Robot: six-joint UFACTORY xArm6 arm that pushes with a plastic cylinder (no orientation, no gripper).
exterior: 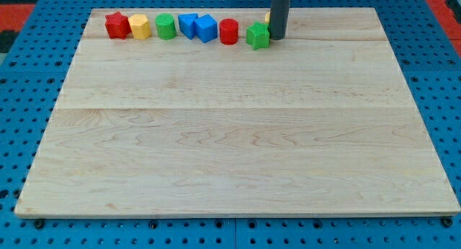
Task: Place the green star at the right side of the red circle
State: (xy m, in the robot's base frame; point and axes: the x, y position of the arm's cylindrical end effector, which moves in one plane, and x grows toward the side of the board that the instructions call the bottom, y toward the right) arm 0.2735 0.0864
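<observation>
The counter (238,134) is a big pale wooden board lying on a blue pegboard (21,98), and nearly all of it is bare; everything sits in one row along the view's top edge. My rod comes down from the top, and my tip (276,38) rests on the wood just beside the green star (258,35), on its right in the view, touching or very nearly so. I have no gripper at all, so nothing opens or closes and I hold nothing; I can only shove.

The green star stands just to the view's right of the red circle (228,31), with a thin gap between them, so I judge the task close to finished. A yellow block (267,17) peeps out behind my rod; I cannot make out its shape.

I expect the star to be light, stiff and quick to slide on smooth wood, and likely to spin if I press on one of its points. The safer contact is a notch between two points, low on its side, pushing through its middle.

It looks small, chunky and bright green, with blunt points.

Further left stand two blue blocks (197,26) side by side, a green cylinder (166,26), a yellow hexagon (140,26) and a red star (116,24)
</observation>
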